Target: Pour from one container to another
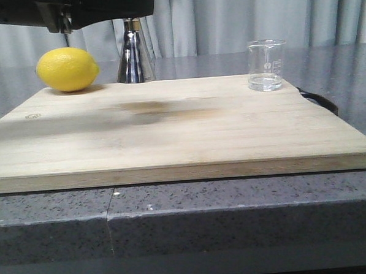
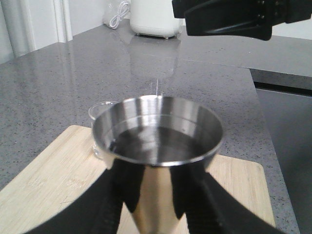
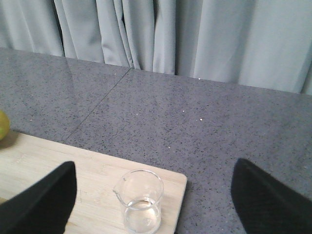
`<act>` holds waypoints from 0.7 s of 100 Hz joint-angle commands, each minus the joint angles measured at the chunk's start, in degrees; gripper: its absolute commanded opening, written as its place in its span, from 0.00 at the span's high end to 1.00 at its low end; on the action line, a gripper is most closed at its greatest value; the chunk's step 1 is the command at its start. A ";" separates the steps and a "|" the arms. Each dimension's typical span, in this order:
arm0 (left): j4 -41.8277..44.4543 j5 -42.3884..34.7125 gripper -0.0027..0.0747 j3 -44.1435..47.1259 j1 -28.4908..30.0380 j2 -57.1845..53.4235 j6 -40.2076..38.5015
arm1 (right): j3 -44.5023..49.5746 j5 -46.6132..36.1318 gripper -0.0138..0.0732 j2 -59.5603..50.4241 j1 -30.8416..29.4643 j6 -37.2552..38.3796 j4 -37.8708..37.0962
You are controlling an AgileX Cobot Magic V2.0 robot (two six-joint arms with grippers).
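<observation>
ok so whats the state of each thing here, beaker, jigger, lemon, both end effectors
beaker: upright at the board's far right corner, a little clear liquid in the bottom, not held
jigger: upright, liquid in its top cup, gripped by the left end effector
lemon: whole, lying at the board's far left corner
left end effector: shut on the jigger
right end effector: open, fingers well higher than the beaker, not touching it
</observation>
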 commanded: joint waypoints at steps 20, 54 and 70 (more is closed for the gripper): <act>-4.68 5.04 0.67 -1.69 -0.50 -2.62 0.20 | -1.46 0.24 0.17 -1.38 0.06 0.15 -0.16; -4.68 6.84 0.67 -2.83 0.75 1.10 4.75 | -1.46 0.24 0.17 -1.38 0.06 0.15 -0.16; -4.68 6.84 0.67 -4.93 0.92 4.09 4.87 | -1.46 0.24 0.17 -1.38 0.06 0.15 -0.16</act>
